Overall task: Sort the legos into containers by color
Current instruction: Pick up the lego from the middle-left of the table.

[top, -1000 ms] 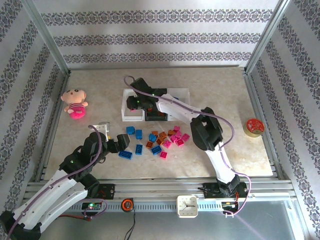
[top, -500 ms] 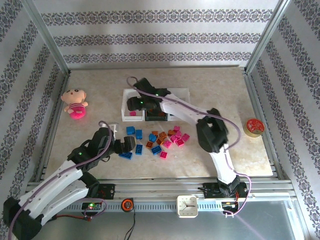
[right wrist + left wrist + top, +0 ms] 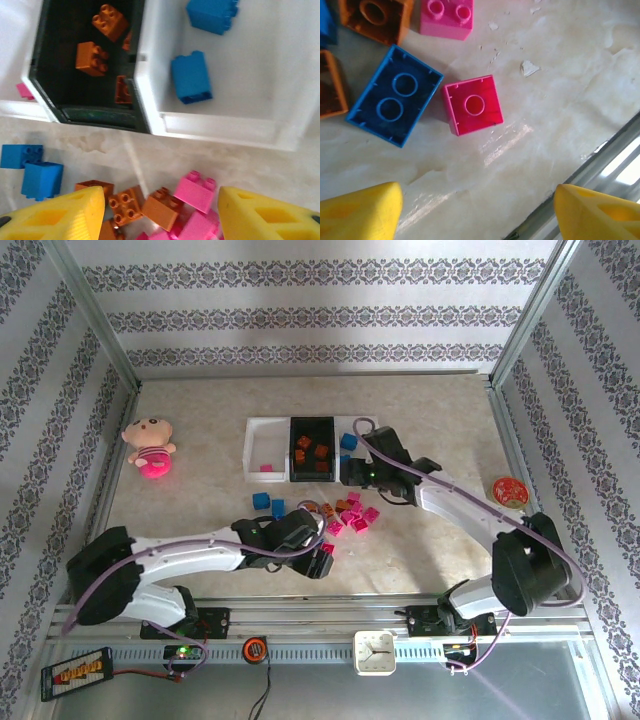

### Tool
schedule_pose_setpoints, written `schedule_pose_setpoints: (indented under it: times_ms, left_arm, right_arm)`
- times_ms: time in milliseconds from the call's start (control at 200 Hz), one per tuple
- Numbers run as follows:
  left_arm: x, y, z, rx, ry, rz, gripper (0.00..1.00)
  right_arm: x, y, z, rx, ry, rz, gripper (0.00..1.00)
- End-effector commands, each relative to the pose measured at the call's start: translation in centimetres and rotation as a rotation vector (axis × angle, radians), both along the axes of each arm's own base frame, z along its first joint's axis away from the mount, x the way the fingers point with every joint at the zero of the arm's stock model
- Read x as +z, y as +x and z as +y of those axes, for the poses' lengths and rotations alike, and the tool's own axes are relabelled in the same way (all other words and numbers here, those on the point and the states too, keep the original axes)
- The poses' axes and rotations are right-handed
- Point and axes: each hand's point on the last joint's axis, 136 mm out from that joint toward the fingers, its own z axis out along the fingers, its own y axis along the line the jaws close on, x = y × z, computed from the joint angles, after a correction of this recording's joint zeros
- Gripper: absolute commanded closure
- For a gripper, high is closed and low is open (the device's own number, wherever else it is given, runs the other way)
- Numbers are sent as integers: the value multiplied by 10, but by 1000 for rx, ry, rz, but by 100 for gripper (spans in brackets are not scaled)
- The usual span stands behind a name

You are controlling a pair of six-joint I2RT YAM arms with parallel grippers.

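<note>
Left end effector [image 3: 476, 212] wide, empty, short of upturned magenta lego [image 3: 472, 105] | advise: centre first, clear adjacent blue lego [image 3: 394, 96] | right end effector [image 3: 160, 212] wide, empty

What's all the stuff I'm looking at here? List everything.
bins: three, white, black, white, row at centre back
orange bricks: at least three, in the black bin
blue bricks: two, in the right white bin
pink brick: one, in the left white bin
loose bricks: a dozen or so, blue, pink, orange, on the table before the bins
plush doll: one, pink, far left
round tin: one, red, far right
clock: one, white, front rail
left gripper: one, yellow fingers, open above loose bricks
right gripper: one, yellow fingers, open near the bins
</note>
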Motion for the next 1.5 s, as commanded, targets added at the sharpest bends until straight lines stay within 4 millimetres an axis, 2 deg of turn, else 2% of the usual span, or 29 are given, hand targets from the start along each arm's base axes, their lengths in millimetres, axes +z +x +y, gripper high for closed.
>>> schedule_pose_setpoints:
  times_ms: [0,310,475,625,760,919,1084,1224,1324,1494]
  left_arm:
    - [8,6,-21,-39,-27,-20,25]
    - [-24,17,-26,-40,118,11,33]
    - [-24,31,-27,-34,152,-58,32]
    - [-30,32,-31,-73,229,-99,32]
    - [-41,31,-26,-93,321,-126,39]
    - [-42,30,-30,-114,354,-167,48]
    - [-25,30,-29,-92,307,-203,62]
    - [4,39,-23,-34,242,-243,68]
    - [37,63,-4,67,164,-279,69]
    - [86,131,59,308,63,-337,68]
  right_arm:
    - [17,0,-13,-37,34,-60,38]
    - [24,-8,-35,-76,59,-82,38]
    - [27,-11,-41,-83,72,-90,37]
    - [26,-13,-47,-94,78,-92,37]
    - [26,-14,-51,-103,85,-93,37]
    - [26,-14,-54,-110,90,-91,37]
    - [25,-13,-56,-116,93,-93,37]
    - [24,-14,-55,-118,102,-88,37]
    - [23,-15,-54,-116,110,-83,37]
    - [17,-18,-55,-122,113,-67,37]
